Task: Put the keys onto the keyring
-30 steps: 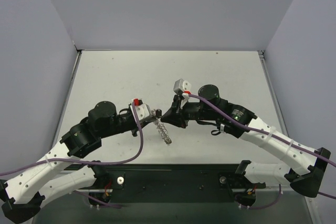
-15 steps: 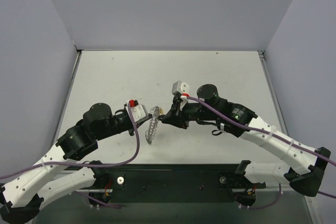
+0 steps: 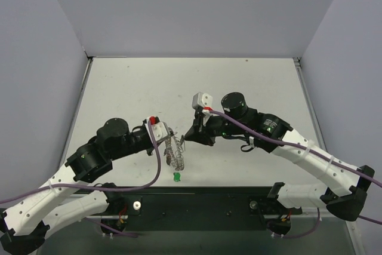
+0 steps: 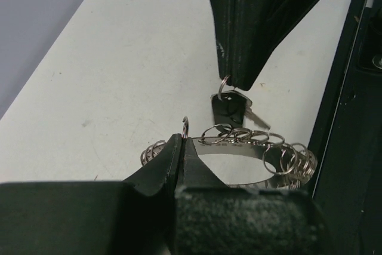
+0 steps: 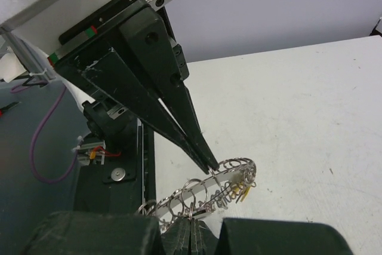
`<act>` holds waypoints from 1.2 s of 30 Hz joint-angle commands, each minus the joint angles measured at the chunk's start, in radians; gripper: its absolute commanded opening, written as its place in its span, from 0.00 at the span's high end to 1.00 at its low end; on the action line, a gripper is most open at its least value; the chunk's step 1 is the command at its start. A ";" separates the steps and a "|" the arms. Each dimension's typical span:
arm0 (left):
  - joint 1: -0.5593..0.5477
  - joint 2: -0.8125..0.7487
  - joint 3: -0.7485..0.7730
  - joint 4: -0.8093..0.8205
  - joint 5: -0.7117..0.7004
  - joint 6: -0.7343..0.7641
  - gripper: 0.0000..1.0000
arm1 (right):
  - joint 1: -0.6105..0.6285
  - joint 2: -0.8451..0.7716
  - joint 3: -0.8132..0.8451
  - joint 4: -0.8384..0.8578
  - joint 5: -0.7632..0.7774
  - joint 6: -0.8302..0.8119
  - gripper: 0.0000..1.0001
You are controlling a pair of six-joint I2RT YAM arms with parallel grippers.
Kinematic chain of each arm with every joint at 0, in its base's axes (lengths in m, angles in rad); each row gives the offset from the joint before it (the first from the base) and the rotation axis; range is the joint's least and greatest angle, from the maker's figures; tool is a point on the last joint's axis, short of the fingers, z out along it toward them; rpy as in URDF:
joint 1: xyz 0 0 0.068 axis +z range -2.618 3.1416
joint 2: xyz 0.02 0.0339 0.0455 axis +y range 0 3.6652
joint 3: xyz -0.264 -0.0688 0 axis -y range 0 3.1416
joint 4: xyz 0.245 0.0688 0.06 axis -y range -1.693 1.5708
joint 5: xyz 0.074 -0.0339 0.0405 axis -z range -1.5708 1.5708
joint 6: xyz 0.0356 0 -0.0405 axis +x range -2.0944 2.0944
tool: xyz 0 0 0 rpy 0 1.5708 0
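The keyring (image 4: 239, 168) at my left jaws: bright polished metal, flat band mirror-like, thin wire loops along it glinting. The key (image 4: 229, 109) hanging under my right jaws: dark head, looks plastic, slight sheen; blade bare silvery metal. Both sets of jaws: matt black plastic, edges lightly scuffed. The table (image 4: 107, 58) below: pale, matt, faintly scratched and specked.

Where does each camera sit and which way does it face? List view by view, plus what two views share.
Top external: above and behind the bases, looking down at the pale table; both arms show, with left gripper and right gripper.
Left wrist: on the left arm, looking past its own fingers at the right gripper pinching a small dark-headed metal key.
Right wrist: on the right arm, facing the left gripper; own fingers at bottom.
Both wrist views share the large silvery ribbed metal keyring.
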 commanded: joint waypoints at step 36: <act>-0.041 -0.095 -0.106 0.150 -0.031 0.245 1.00 | -0.067 0.093 0.075 -0.016 -0.202 0.002 1.00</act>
